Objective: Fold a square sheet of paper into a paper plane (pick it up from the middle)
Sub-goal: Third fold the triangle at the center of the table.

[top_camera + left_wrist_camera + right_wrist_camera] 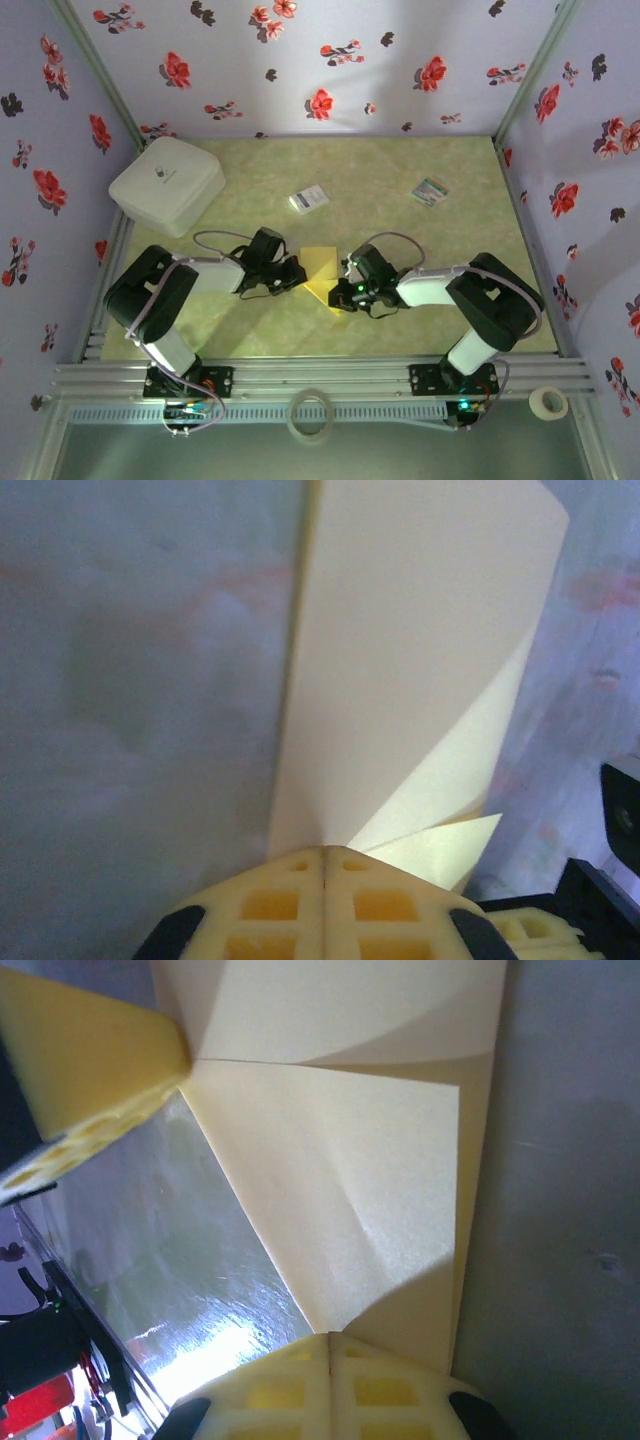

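The yellow sheet of paper (320, 270) lies between my two grippers on the middle of the table, folded into layered flaps with diagonal creases. My left gripper (298, 272) is shut on its left side. In the left wrist view the paper (400, 660) rises straight out of my pressed-together left gripper (325, 852). My right gripper (345, 287) is shut on the sheet's right lower corner. In the right wrist view the paper (350, 1180) fans out from my right gripper (330, 1338), and the left arm's yellow finger (90, 1050) pinches its far corner.
A white square box (167, 185) stands at the back left. A small white card with blue print (309, 198) and a small striped card (431, 191) lie behind the grippers. Two tape rolls (310, 415) (548, 402) lie on the near rail. Floral walls enclose three sides.
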### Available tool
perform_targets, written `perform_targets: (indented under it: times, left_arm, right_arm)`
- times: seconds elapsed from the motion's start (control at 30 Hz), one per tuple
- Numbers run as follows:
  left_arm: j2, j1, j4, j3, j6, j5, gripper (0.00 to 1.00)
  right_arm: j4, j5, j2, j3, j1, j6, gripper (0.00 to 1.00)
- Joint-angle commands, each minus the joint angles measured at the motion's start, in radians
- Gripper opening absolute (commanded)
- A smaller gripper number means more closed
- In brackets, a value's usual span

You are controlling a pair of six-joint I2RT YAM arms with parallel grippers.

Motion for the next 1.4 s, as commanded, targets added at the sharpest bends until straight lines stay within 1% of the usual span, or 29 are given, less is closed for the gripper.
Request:
perform_targets:
  times: [0.0,0.1,0.23,0.4,0.6,0.8,0.87,0.93,1.0,1.1,1.17,1.23,1.27,1.37]
  left_arm:
    - [-0.058,0.022,-0.096,-0.029,0.039,-0.055,0.00]
    - [-0.095,0.023,-0.098,-0.042,0.035,-0.059,0.00]
    - [-0.155,0.022,-0.074,-0.064,0.031,-0.064,0.00]
    - [-0.212,0.021,-0.083,-0.065,0.051,-0.084,0.02]
    - [-0.267,0.021,-0.075,-0.090,0.063,-0.115,0.04]
    - [-0.332,0.021,-0.065,-0.115,0.073,-0.144,0.05]
    - [-0.352,0.023,-0.064,-0.124,0.077,-0.156,0.07]
    - [-0.361,0.022,-0.057,-0.131,0.077,-0.162,0.09]
    - [-0.361,0.022,-0.052,-0.130,0.078,-0.160,0.11]
    - [-0.347,0.022,-0.041,-0.128,0.072,-0.145,0.15]
    - [-0.330,0.022,-0.024,-0.122,0.064,-0.122,0.20]
    - [-0.304,0.022,-0.012,-0.110,0.060,-0.094,0.22]
    - [-0.290,0.022,-0.007,-0.102,0.059,-0.078,0.23]
    - [-0.252,0.023,0.022,-0.091,0.044,-0.041,0.26]
  right_arm:
    - [-0.202,0.039,-0.002,-0.002,-0.016,-0.079,0.00]
    - [-0.294,0.047,-0.014,0.035,-0.026,-0.144,0.00]
    - [-0.375,0.046,-0.014,0.084,-0.031,-0.210,0.02]
    - [-0.500,0.076,0.029,0.169,-0.031,-0.287,0.04]
    - [-0.586,0.151,0.007,0.234,-0.031,-0.340,0.06]
    - [-0.649,0.228,-0.042,0.284,-0.031,-0.375,0.07]
    - [-0.666,0.232,-0.059,0.303,-0.031,-0.381,0.12]
    - [-0.668,0.251,-0.089,0.309,-0.031,-0.382,0.12]
    - [-0.671,0.306,-0.116,0.312,-0.032,-0.374,0.14]
    - [-0.641,0.362,-0.152,0.301,-0.041,-0.325,0.23]
    - [-0.547,0.326,-0.177,0.262,-0.058,-0.268,0.30]
    - [-0.424,0.258,-0.191,0.210,-0.076,-0.206,0.37]
    - [-0.375,0.216,-0.188,0.192,-0.085,-0.178,0.39]
    - [-0.332,0.167,-0.158,0.181,-0.095,-0.162,0.39]
